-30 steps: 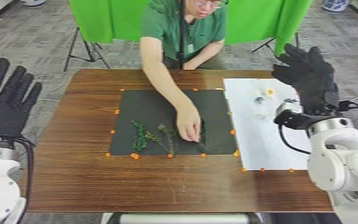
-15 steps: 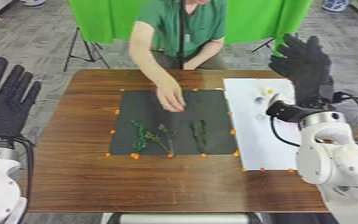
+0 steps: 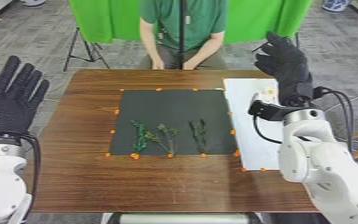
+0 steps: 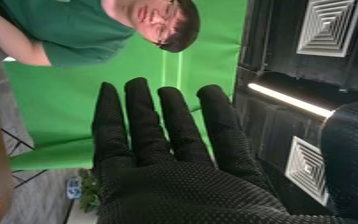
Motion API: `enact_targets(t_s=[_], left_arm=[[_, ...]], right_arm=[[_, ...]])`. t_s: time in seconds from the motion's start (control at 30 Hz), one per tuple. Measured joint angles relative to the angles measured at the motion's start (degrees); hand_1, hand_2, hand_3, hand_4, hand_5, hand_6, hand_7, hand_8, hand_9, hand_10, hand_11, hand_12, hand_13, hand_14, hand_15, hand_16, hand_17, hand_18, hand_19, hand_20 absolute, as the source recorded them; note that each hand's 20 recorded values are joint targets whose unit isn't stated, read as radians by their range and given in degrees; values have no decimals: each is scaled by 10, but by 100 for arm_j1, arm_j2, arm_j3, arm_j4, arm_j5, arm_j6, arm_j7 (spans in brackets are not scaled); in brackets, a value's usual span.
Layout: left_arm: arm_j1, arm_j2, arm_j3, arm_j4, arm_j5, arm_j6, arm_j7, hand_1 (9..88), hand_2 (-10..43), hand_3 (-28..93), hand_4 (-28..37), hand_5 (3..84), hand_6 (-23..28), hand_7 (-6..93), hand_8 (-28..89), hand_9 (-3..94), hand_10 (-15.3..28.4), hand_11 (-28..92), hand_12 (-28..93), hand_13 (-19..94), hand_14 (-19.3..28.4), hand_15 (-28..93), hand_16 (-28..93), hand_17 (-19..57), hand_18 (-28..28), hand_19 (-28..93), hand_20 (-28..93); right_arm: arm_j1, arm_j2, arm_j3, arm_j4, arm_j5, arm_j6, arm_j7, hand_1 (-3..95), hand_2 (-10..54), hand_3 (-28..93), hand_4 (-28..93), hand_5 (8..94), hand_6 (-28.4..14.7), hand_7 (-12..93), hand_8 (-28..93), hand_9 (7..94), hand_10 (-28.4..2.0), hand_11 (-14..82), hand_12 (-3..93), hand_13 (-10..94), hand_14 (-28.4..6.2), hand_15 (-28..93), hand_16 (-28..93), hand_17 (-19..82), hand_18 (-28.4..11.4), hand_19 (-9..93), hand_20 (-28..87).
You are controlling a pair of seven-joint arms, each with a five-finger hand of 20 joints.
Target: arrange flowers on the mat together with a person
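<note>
Both hands up, three green sprigs down on the black mat!
Head view: left hand upright, fingers straight and spread; right hand raised by the white sheet; the sprigs lie side by side, slim and leafy. Right wrist view: right hand, fingers straight, slightly apart, ceiling lamp glowing beyond.

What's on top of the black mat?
Three plants lie on the black mat: a leafy sprig, a branching sprig beside it, and a darker sprig on the right. The mat hides the table underneath.
</note>
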Motion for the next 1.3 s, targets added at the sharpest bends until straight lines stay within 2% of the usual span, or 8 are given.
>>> enact_targets(t_s=[0.1, 0.27, 0.43, 0.6, 0.77, 0.87, 1.1, 1.3], left_arm=[[25, 0, -21, -7, 0, 0, 10, 266, 132, 640, -283, 378, 69, 83, -82, 303, 135, 124, 62, 165, 97, 137, -76, -44, 99, 213, 85], [47, -2, -37, -9, -1, 0, 15, 266, 132, 643, -283, 379, 70, 84, -83, 304, 136, 125, 62, 167, 98, 141, -76, -44, 99, 214, 85], [63, -3, -41, -15, -3, 0, 22, 265, 131, 647, -283, 390, 70, 94, -82, 308, 136, 130, 66, 181, 114, 161, -67, -46, 100, 220, 88], [129, -3, -80, -54, -13, 6, 58, 265, 131, 648, -283, 392, 71, 97, -83, 314, 137, 132, 69, 189, 118, 169, -64, -47, 105, 226, 90], [208, -26, -113, -88, -14, 8, 71, 266, 131, 648, -283, 394, 71, 97, -84, 320, 138, 134, 72, 200, 122, 179, -61, -48, 107, 229, 91], [262, -46, -145, -108, -14, 10, 79, 265, 130, 650, -283, 395, 71, 98, -83, 322, 139, 135, 73, 202, 122, 181, -63, -49, 108, 231, 91], [373, -68, -195, -139, -19, 22, 124, 264, 129, 654, -283, 396, 71, 99, -84, 325, 138, 136, 74, 205, 122, 183, -64, -49, 109, 233, 91], [397, -71, -200, -140, -23, 23, 137, 265, 128, 652, -283, 395, 72, 98, -84, 326, 139, 137, 74, 205, 121, 181, -65, -47, 108, 230, 90]], right_arm=[[251, -14, -348, -62, -398, 360, 512, 252, -5, 698, -224, 368, -64, 108, -67, 344, -175, 29, 176, 235, -158, 132, 226, 75, -180, 373, 120], [794, -100, -944, -100, -2175, 500, 2438, 305, -92, 743, -227, 345, -49, 125, -75, 324, -155, 22, 175, 226, -134, 82, 205, 87, -157, 361, 104], [1380, -168, -1415, 25, -3494, -1050, 3522, 322, -95, 772, -250, 341, -40, 139, -79, 323, -148, 24, 186, 219, -135, 82, 221, 94, -153, 373, 117], [1481, -151, -1133, 50, -4550, -2903, 3466, 330, -95, 776, -277, 331, -42, 135, -77, 308, -159, 20, 201, 197, -152, 90, 240, 90, -153, 386, 131], [735, -139, 662, 50, -6150, -3940, 2333, 332, -95, 770, -282, 337, -42, 140, -72, 322, -159, 25, 214, 212, -152, 124, 256, 88, -165, 431, 157], [187, -13, 1534, 73, -7065, -4419, 2272, 352, -95, 756, -282, 340, -39, 154, -78, 332, -154, 30, 219, 232, -146, 156, 262, 98, -168, 464, 175], [-1627, 452, 2950, 443, -8123, -4510, 2529, 451, -95, 656, -283, 343, -28, 188, -93, 358, -129, 63, 219, 301, -112, 264, 268, 137, -174, 559, 251], [-2035, 562, 2724, 834, -7948, -4370, 2542, 506, -95, 552, -283, 344, -28, 198, -99, 360, -124, 70, 214, 318, -105, 293, 251, 151, -172, 560, 267]])
